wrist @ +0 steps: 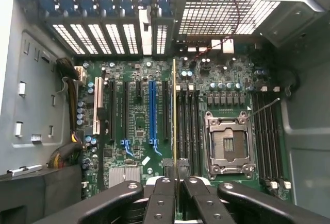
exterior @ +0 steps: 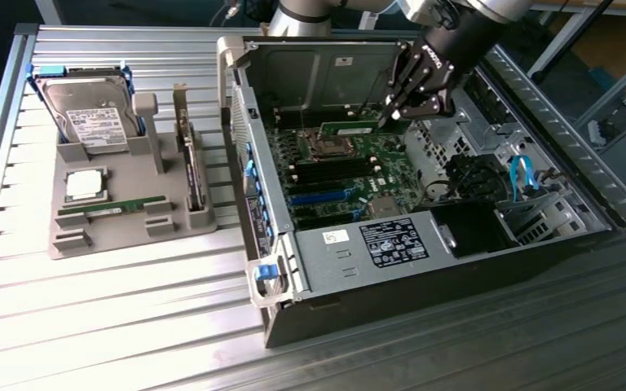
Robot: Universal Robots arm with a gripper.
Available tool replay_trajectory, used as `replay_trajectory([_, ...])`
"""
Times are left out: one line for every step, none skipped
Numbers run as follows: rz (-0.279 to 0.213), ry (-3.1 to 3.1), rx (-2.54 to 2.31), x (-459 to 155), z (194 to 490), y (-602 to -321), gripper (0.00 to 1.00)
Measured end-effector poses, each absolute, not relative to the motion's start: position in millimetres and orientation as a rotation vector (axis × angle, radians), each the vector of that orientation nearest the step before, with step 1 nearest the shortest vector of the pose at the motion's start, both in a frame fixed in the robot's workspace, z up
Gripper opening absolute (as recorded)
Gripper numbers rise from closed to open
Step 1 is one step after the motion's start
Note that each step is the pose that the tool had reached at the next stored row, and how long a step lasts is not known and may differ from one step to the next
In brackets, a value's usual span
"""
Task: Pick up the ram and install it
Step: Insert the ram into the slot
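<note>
Sitting at the exterior view's left, a grey tray [exterior: 128,236] carries a hard drive [exterior: 87,114] and a processor chip [exterior: 85,183]. Further right, inside the open computer case [exterior: 329,265], the gripper [exterior: 390,119] pinches the ram [exterior: 348,127] between narrowly set fingers, just above the motherboard [exterior: 384,155].

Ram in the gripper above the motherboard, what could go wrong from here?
The gripper seems to hold the ram near one end, so pushing down may tilt it. In the wrist view its edge runs beside the black slots, not clearly over one; it could land on a slot wall. The open CPU socket sits next to them, so a slip could hit it.
</note>
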State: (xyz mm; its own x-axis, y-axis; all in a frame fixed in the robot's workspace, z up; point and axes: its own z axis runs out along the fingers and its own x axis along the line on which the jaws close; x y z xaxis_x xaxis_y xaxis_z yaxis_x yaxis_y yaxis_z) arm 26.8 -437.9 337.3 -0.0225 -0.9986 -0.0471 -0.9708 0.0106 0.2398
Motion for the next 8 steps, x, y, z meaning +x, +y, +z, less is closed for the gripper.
replay_trajectory([-0.31, -2.132, 2.096, 26.8, 334.7, -437.9, 0.12])
replay_trajectory([-0.31, -2.132, 2.096, 26.8, 331.3, -437.9, 0.12])
replay_trajectory([-0.31, -2.132, 2.096, 26.8, 329.3, -437.9, 0.12])
replay_trajectory([-0.31, -2.132, 2.096, 26.8, 326.4, -437.9, 0.12])
replay_trajectory([-0.31, -2.132, 2.096, 26.8, 323.6, -437.9, 0.12])
replay_trajectory([-0.31, -2.132, 2.096, 26.8, 319.8, -437.9, 0.12])
replay_trajectory([-0.31, -2.132, 2.096, 26.8, 316.9, -437.9, 0.12])
replay_trajectory([-0.31, -2.132, 2.096, 26.8, 313.1, -437.9, 0.12])
